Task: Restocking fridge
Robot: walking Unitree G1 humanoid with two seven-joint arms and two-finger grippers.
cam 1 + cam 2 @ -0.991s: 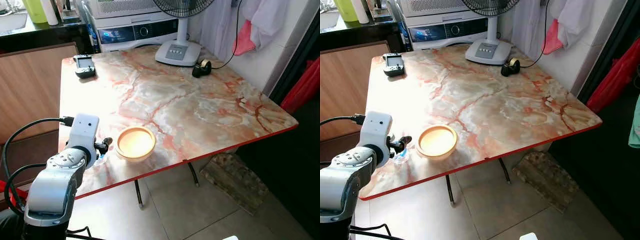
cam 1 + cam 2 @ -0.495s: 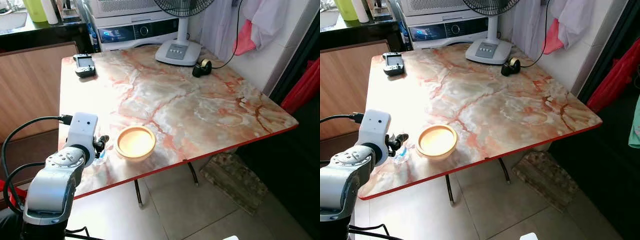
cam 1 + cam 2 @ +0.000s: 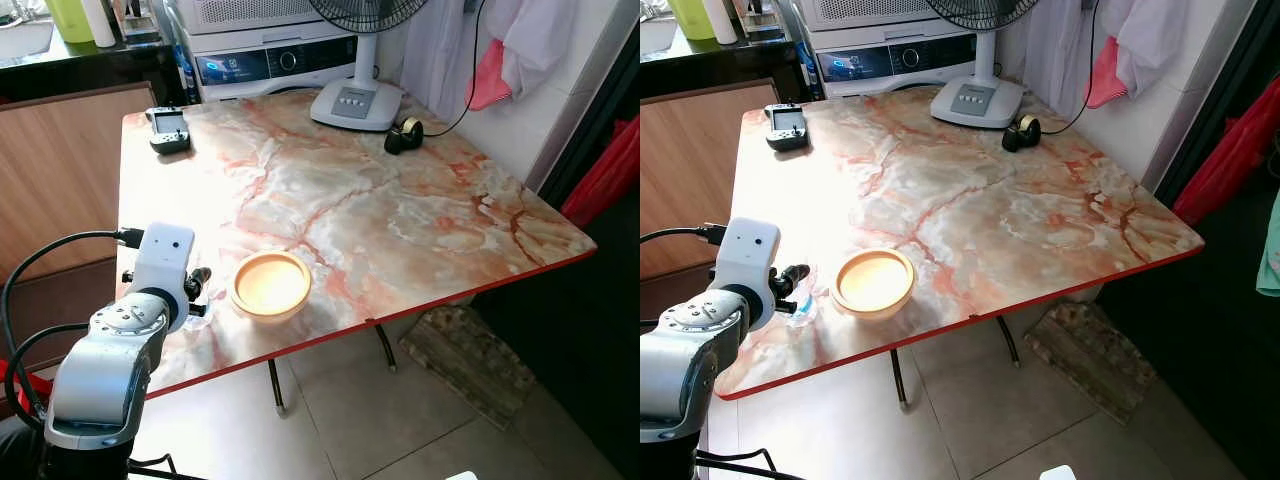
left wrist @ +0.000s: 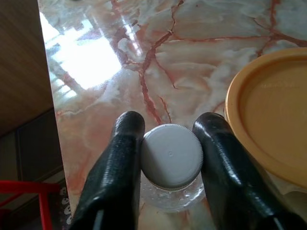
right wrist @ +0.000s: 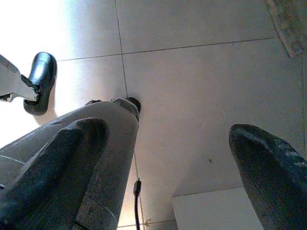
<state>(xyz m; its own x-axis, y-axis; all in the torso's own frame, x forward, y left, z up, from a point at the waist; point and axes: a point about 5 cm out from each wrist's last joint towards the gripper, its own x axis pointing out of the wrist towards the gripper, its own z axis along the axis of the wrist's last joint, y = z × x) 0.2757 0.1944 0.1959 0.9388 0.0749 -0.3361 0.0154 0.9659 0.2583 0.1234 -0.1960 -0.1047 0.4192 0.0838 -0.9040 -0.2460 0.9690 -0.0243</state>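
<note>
— Near the table's (image 3: 420, 230) left front corner, what are you seeing in the left gripper (image 4: 168, 165)?

— You are looking at a small clear plastic bottle (image 4: 171, 179) standing upright on the marble-patterned top, its round white cap (image 4: 171, 156) ridged around the edge. Both black fingers (image 4: 120, 163) are pressing against the cap's sides, so the gripper is clamped on the bottle. Its body is showing transparent and wrinkled below the cap.

— And what is sitting around it?

— Just to its right a shallow round orange bowl (image 3: 270, 285) is resting, smooth and matte. The tabletop is glossy, veined in red and cream, with a red edge. Far across it a fan base (image 3: 355, 103), a tape dispenser (image 3: 403, 135) and a small dark device (image 3: 168, 130) are standing.

— The right gripper (image 5: 168, 163)?

— It is hanging over the tiled floor (image 5: 201, 96), fingers spread apart, holding nothing.
</note>
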